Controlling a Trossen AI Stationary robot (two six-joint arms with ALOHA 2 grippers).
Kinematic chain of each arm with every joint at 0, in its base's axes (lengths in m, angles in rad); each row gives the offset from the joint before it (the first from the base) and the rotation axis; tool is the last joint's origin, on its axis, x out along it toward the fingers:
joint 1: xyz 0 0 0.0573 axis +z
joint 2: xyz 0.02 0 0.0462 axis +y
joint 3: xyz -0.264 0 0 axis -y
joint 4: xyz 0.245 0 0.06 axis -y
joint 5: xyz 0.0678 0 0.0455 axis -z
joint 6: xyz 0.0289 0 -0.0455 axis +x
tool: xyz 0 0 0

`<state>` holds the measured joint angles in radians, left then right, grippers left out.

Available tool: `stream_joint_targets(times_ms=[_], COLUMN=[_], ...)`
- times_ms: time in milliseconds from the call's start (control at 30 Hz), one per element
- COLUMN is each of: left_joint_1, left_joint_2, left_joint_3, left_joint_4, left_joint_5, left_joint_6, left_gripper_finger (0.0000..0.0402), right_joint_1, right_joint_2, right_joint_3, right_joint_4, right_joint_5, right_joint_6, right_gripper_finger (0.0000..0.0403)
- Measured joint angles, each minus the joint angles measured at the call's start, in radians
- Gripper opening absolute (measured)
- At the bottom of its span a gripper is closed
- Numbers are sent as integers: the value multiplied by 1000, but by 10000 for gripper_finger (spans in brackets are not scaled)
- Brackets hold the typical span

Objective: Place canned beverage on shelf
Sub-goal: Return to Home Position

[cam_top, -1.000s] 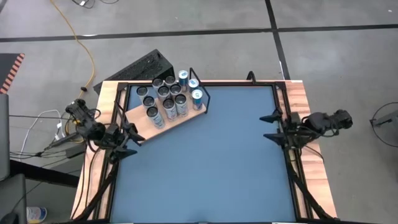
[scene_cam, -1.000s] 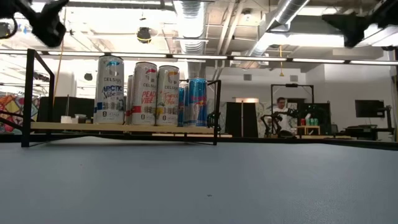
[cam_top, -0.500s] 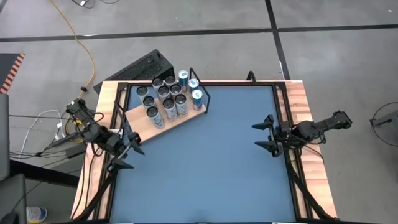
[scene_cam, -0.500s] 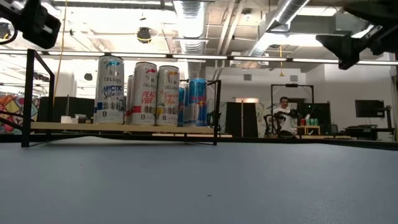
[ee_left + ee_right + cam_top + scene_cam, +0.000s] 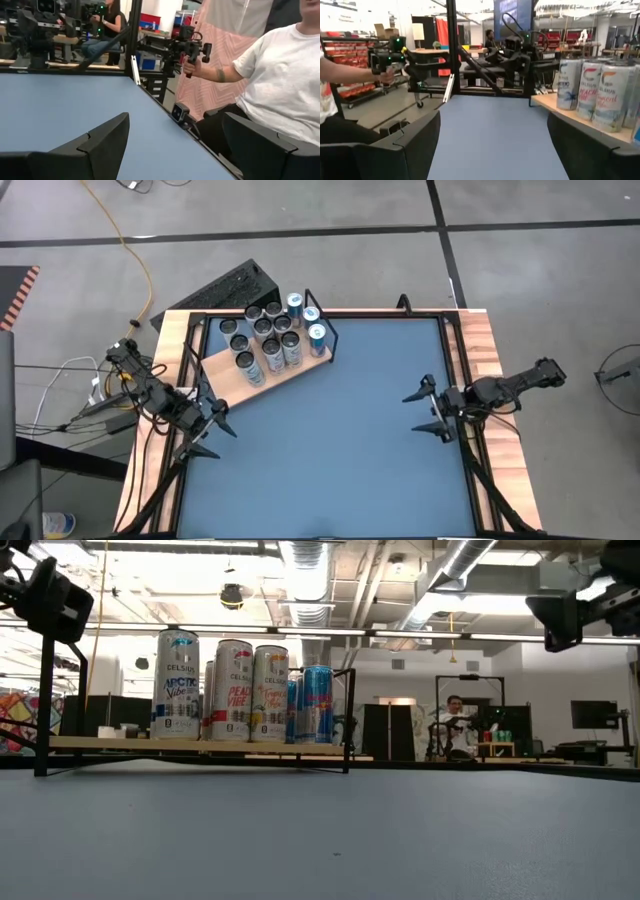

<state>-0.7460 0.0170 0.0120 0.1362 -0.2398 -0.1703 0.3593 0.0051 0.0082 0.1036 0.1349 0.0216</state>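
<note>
Several canned beverages (image 5: pixel 270 338) stand upright on their bottoms on the shelf (image 5: pixel 228 376), a pale-wood board lying aslant at the table's far left, with a black wire frame (image 5: pixel 322 320) at its right end. The low view shows the cans (image 5: pixel 240 690) in a row on the board (image 5: pixel 120 744), and the right wrist view shows the cans (image 5: pixel 594 92) too. My left gripper (image 5: pixel 212 435) (image 5: pixel 175 120) hovers open at the table's left edge, near of the shelf. At the right edge my right gripper (image 5: pixel 414 412) (image 5: pixel 494 115) hovers open. Neither holds a can.
The blue tabletop (image 5: pixel 330 450) stretches between the two grippers. A black frame (image 5: pixel 400 308) runs around the table. A person in a white shirt (image 5: pixel 280 75) sits past the table's edge with a hand-held device (image 5: pixel 192 47). A dark box (image 5: pixel 228 286) lies behind the shelf.
Both grippers have come down and stayed open. My right gripper has moved a little toward the near edge and has turned. My left gripper has moved a little toward the near edge and has turned. The cans and the shelf have stayed put.
</note>
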Motion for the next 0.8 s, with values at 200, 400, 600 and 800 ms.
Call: stream_joint_targets(times_ms=[200,400,600,800], left_joint_1=[0,0,0,0], left_joint_2=[0,0,0,0], left_joint_3=[0,0,0,0], left_joint_4=[-16,-31,48,-66], left_joint_5=[0,-8,-8,-8], left_joint_6=[1,9,4,-59], left_gripper_finger=[306,306,306,306], right_joint_1=[-2,-2,-1,-1], right_joint_2=[0,9,21,21], right_joint_3=[0,-1,-1,-1], right_joint_4=[-4,-48,-54,-56], right_joint_5=[47,45,45,45], right_joint_6=[53,57,57,57], right_gripper_finger=[356,356,356,356])
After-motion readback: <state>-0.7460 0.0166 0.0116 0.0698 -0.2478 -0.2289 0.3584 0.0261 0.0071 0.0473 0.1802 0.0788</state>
